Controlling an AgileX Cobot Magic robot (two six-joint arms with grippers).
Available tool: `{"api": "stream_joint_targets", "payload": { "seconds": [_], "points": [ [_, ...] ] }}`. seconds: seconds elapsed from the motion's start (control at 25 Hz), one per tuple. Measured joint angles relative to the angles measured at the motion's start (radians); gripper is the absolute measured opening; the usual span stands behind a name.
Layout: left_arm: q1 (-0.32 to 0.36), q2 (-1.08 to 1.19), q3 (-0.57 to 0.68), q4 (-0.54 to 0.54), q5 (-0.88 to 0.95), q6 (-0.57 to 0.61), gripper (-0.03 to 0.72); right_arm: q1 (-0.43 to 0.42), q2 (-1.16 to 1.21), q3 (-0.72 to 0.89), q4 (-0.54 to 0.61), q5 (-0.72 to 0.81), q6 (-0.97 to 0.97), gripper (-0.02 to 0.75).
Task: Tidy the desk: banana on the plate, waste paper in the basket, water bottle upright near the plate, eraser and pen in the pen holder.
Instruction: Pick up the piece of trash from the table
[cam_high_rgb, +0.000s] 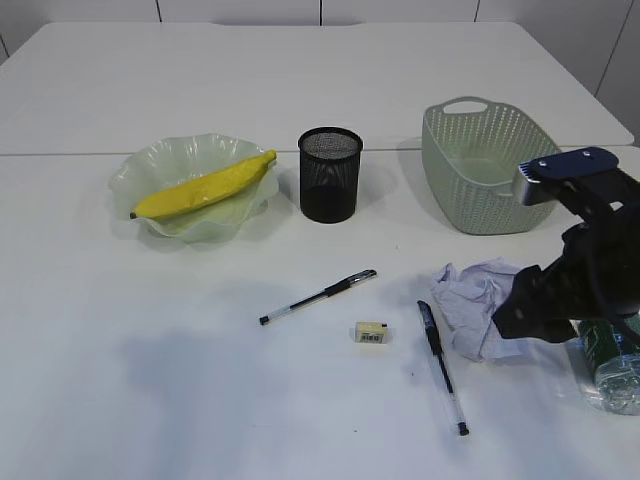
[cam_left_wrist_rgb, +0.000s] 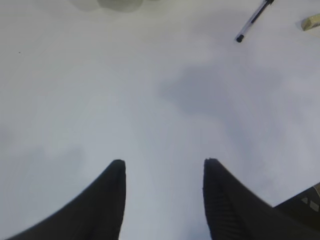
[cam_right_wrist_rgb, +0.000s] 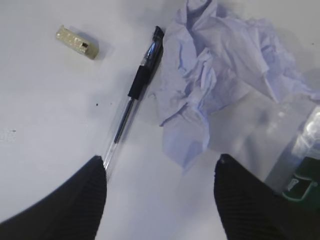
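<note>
A yellow banana (cam_high_rgb: 205, 186) lies on the pale green plate (cam_high_rgb: 135, 172). The black mesh pen holder (cam_high_rgb: 329, 175) stands beside it. One pen (cam_high_rgb: 318, 297) lies mid-table, and a second pen (cam_high_rgb: 440, 366) lies next to the eraser (cam_high_rgb: 371, 332). Crumpled waste paper (cam_high_rgb: 470, 300) lies in front of the green basket (cam_high_rgb: 480, 170). The water bottle (cam_high_rgb: 610, 360) lies on its side at the right edge. My right gripper (cam_high_rgb: 512, 318) is open just above the paper (cam_right_wrist_rgb: 225, 65), with the pen (cam_right_wrist_rgb: 135, 95) by its left finger. My left gripper (cam_left_wrist_rgb: 165, 162) is open over bare table.
The right wrist view also shows the eraser (cam_right_wrist_rgb: 76, 42) and the bottle's label end (cam_right_wrist_rgb: 302, 175). The left wrist view shows a pen tip (cam_left_wrist_rgb: 252, 21) and the eraser (cam_left_wrist_rgb: 311, 21) at the top right. The left arm is outside the exterior view.
</note>
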Motion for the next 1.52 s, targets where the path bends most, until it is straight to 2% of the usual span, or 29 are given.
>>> {"api": "stream_joint_targets", "payload": {
  "seconds": [0.76, 0.88, 1.08, 1.52],
  "points": [
    [0.000, 0.000, 0.000, 0.010, -0.004, 0.000, 0.329, 0.000, 0.140, -0.002, -0.046, -0.145, 0.025, 0.500],
    [0.000, 0.000, 0.000, 0.012, -0.004, 0.000, 0.329, 0.000, 0.140, -0.002, -0.046, -0.156, 0.025, 0.460],
    [0.000, 0.000, 0.000, 0.012, -0.004, 0.000, 0.328, 0.000, 0.140, -0.002, -0.046, -0.164, 0.025, 0.352],
    [0.000, 0.000, 0.000, 0.012, -0.004, 0.000, 0.328, 0.000, 0.199, -0.002, -0.039, -0.166, 0.027, 0.333]
  ]
}}
